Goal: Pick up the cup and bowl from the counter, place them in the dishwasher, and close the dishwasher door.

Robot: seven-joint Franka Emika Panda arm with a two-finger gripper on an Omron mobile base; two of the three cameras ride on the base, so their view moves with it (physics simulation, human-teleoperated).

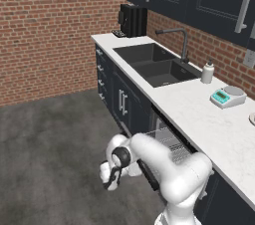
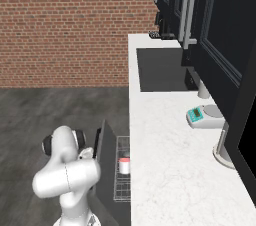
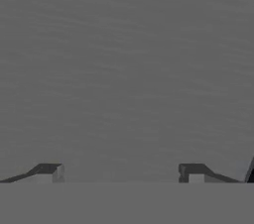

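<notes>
The white cup with its red-pink inside stands in the dishwasher's wire rack, which is pulled out under the counter. The dishwasher door is raised steeply, partly open, its dark edge beside my forearm. My gripper hangs low on the outer side of the door, pointing at its grey outer face. It is open and holds nothing; the fingertips stand far apart around the gripper's middle. The bowl is hidden or out of view.
A dark sink basin with a faucet is set into the counter. A soap dispenser and a teal-faced scale stand to its right. Navy cabinets line the right, open grey floor to the left.
</notes>
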